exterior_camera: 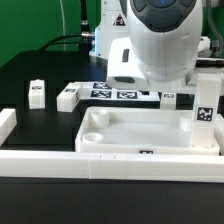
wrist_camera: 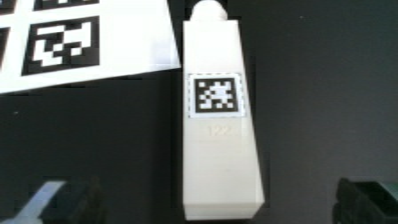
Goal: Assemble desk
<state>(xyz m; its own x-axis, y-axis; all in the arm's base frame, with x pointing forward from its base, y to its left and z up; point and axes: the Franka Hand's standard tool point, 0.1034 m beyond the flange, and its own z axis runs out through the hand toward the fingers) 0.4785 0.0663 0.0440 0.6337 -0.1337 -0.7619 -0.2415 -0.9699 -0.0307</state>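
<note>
End effector released, jaws wide astride 1 smooth white square-section plastic tagged leg.

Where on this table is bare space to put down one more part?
Bare black table lies between the two loose legs, the tabletop and the border wall. Crowded: behind the tabletop, around the marker board and arm.

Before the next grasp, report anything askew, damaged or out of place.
Nothing stands out. The leg under the open tool lies intact beside the marker board, and the tabletop sits flat.
</note>
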